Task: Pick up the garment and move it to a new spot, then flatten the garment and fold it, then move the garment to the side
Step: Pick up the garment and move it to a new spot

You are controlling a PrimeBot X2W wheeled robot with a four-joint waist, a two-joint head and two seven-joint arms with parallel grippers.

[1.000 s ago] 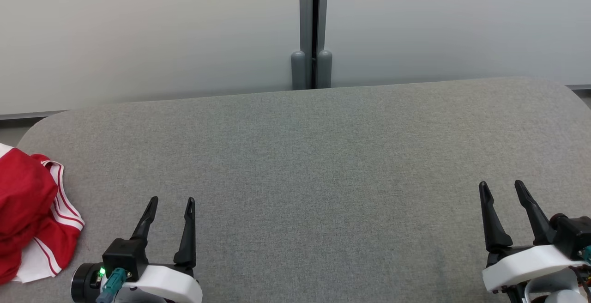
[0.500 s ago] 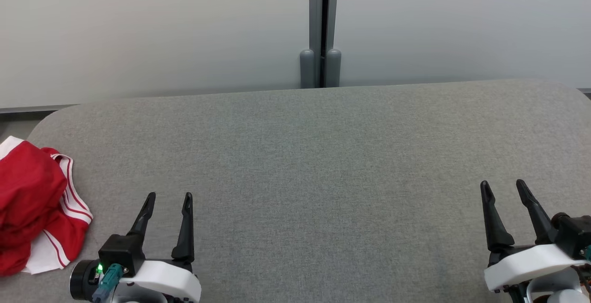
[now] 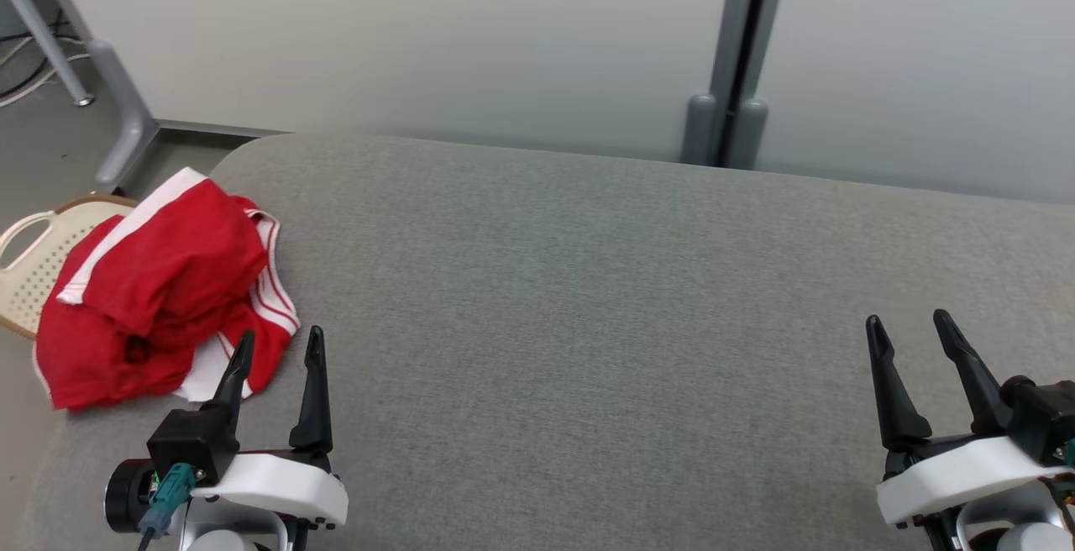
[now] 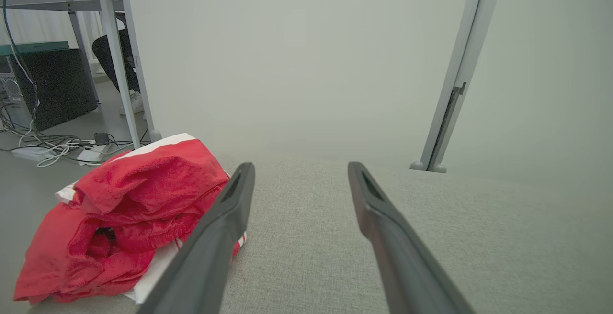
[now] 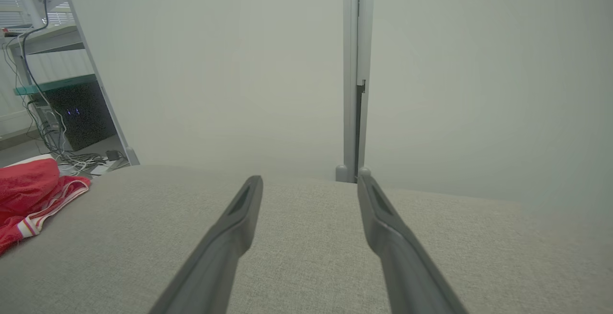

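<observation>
The garment (image 3: 155, 286) is red with white stripes and lies crumpled at the left end of the grey padded table (image 3: 588, 282), partly hanging over its edge. My left gripper (image 3: 279, 347) stands open just right of and in front of it, its left fingertip close to the cloth's near hem. In the left wrist view the garment (image 4: 134, 208) bunches up left of the open left gripper (image 4: 299, 170). My right gripper (image 3: 909, 324) stands open at the table's right front, holding nothing. The right wrist view has the garment (image 5: 33, 194) far left of the right gripper (image 5: 311, 182).
A cream perforated basket (image 3: 34, 270) sits on the floor beyond the table's left end, under the garment's edge. A pale partition wall (image 3: 470, 39) with a grey post (image 3: 731, 72) runs behind the table. Desk legs and cables (image 4: 62, 146) lie on the floor at left.
The head camera has swung left, so the garment, the basket and the floor now show further in. Both grippers stay open and keep about the same places in the view.
</observation>
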